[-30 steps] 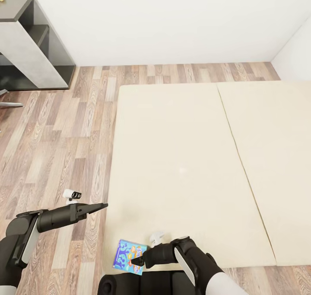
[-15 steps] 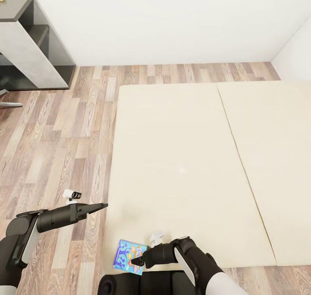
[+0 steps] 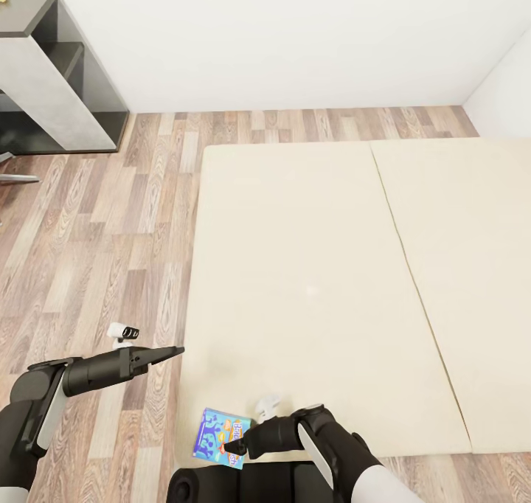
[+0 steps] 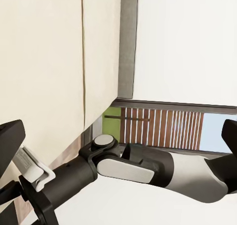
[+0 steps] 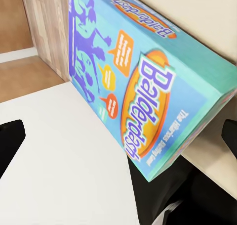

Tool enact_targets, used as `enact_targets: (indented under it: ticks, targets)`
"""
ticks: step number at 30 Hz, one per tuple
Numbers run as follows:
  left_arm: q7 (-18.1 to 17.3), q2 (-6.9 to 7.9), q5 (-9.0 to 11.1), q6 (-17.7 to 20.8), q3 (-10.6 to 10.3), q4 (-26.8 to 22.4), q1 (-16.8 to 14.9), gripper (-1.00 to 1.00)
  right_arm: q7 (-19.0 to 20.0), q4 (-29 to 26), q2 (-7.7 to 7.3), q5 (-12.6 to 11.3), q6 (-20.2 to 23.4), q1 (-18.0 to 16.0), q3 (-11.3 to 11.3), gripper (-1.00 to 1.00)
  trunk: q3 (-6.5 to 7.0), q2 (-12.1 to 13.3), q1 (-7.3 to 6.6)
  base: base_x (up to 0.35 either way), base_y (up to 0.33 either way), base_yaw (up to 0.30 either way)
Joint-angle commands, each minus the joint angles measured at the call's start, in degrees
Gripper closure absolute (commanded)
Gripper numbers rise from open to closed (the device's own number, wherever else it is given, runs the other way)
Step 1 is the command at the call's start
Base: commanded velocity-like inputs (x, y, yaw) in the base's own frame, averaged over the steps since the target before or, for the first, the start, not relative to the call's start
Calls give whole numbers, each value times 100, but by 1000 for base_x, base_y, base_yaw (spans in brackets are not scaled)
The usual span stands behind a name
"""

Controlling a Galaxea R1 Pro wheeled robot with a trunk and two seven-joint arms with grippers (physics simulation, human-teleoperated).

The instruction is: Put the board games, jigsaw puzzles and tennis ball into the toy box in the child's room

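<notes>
A blue board game printed with cartoon figures lies flat on the near left corner of the beige bed. My right gripper is down at its near right edge. The right wrist view shows that board game close up between two dark fingertips spread wide apart, with neither one pressing on it. Left of the bed, my left gripper hangs above the wood floor holding nothing, and its fingertips stand wide apart. The toy box is out of view.
The dark-grey end of the table and its light-grey side panel stand at the far left against the white wall. Wood-plank floor runs between table and bed. My right arm crosses the left wrist view.
</notes>
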Motion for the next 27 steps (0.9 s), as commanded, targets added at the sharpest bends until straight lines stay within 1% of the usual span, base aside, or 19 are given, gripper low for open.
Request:
enact_targets:
  ticks: [1, 27]
  targets:
    - [-23, 2, -4, 61, 0, 0, -1, -100, -14, -2, 0, -63, 51, -2, 6, -100, -3, -3, 1, 0, 0, 0]
    - [-23, 2, -15, 58, 0, 1, 0, -100, -11, -8, 0, -80, 44, -1, 3, -100, -3, -3, 1, 0, 0, 0]
